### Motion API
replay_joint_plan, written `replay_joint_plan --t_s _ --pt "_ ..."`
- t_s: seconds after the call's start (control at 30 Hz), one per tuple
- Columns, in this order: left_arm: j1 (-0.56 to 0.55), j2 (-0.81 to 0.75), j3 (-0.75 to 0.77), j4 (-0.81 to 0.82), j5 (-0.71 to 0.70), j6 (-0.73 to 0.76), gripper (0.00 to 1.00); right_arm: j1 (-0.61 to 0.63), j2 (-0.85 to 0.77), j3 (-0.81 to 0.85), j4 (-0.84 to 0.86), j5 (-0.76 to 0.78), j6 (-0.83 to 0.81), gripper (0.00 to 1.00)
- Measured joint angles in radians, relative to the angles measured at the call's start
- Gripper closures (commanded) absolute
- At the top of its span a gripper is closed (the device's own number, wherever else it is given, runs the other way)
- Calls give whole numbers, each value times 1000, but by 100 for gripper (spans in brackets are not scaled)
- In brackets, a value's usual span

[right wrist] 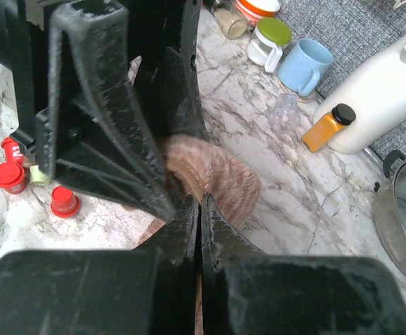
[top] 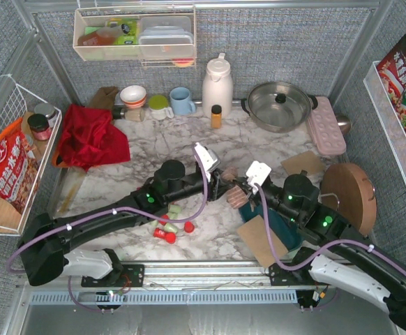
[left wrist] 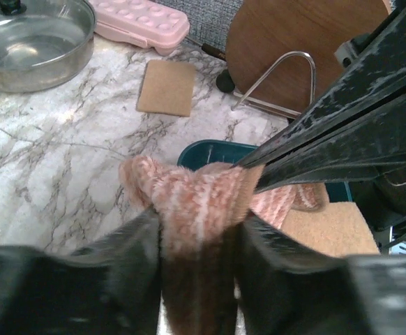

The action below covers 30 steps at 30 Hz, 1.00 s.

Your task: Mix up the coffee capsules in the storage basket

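Both grippers meet over the middle of the table on a pink knitted sock. My left gripper is closing on the sock, which bulges out between its fingers. My right gripper is shut, its tips pinching the sock's ribbed edge. The dark teal storage basket lies under the right arm, mostly hidden; its rim shows in the left wrist view. Several red and mint coffee capsules lie loose on the marble under the left arm; red ones show in the right wrist view.
Brown mats lie by the basket and further back. A round wooden board stands at right. At the back are a steel pot, pink egg tray, white thermos, blue mug and red cloth.
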Motion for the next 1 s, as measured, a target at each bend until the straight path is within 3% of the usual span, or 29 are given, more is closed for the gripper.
replay_joint_plan --t_s 0.1,0.27,0.33,0.5,0.57,0.73,0.87,1.0 --pt "-5 18 18 8 3 11 80 0 12 9 -9 5 1 100" --pt "-6 33 42 6 14 22 100 0 1 10 -7 21 5 100" --pt "-7 34 45 5 14 26 100 0 -6 10 -6 28 9 91" --pt "-10 34 53 -7 -57 42 100 0 -25 3 -1 56 15 47" --pt "-8 32 51 -18 -130 41 100 0 -32 -1 7 76 18 38" --pt "-7 -13 29 -22 -359 28 100 0 -34 -10 13 186 27 29" --pt "-3 -74 26 -37 -621 13 100 0 -34 -10 20 280 41 27" --pt "87 -145 16 -69 -863 6 100 0 -30 -10 20 343 53 26"
